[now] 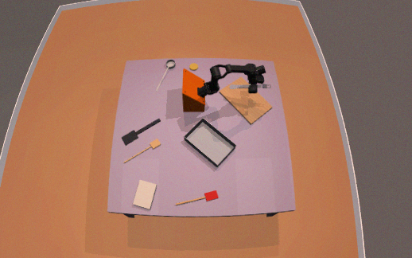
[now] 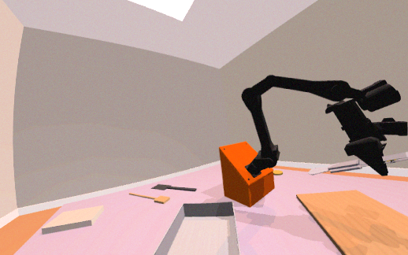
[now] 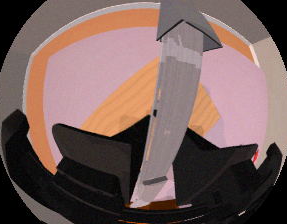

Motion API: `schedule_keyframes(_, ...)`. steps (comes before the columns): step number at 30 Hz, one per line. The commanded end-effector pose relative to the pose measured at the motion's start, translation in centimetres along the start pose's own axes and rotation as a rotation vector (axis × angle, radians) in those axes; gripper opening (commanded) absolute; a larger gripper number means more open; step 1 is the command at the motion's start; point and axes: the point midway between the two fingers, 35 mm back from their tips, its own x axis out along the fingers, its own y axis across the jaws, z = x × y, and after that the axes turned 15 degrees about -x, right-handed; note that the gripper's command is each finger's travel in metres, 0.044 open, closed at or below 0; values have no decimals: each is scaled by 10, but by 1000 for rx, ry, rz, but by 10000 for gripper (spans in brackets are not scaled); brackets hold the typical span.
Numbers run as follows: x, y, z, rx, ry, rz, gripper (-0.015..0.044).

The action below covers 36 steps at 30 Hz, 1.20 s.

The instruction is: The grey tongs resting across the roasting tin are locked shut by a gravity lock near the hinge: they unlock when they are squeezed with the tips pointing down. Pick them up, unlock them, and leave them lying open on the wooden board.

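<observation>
1 black arm holds a pair of grey tongs (image 3: pixel 168 106) in the air, seen closest through the wrist camera: the gripper (image 3: pixel 154 163) is clamped on the tongs, its dark fingers pressing either side of the narrow grey arms, which run up toward 12 o'clock and end in a wider, darker part. Behind them lie the wooden board (image 3: pixel 127 106) and the lilac table top (image 3: pixel 74 76).

From the exterior view, the gripper (image 2: pixel 371 157) hangs above the far end of the wooden board (image 2: pixel 365 220), and the tongs (image 2: pixel 367 162) stick out nearly level on both sides of it, clear of the board. At 6 o'clock sits the roasting tin (image 2: pixel 202 232), with nothing across it.

From the top, the roasting tin (image 1: pixel 209 142) is near the table's middle, the board (image 1: pixel 246 100) lies at 1 o'clock from it, and the tongs (image 1: pixel 251 86) cross the board's far corner. An orange wedge-shaped base (image 1: pixel 192 91) carries the arm.
</observation>
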Motion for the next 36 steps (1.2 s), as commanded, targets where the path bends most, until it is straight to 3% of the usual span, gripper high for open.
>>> schedule_keyframes(1, -3, 1, 5, -26, -77, -26, -150)
schedule_keyframes(20, -22, 7, 9, -20, -378, -138, -150)
schedule_keyframes(36, -37, 2, -18, 119, -482, -210, -150)
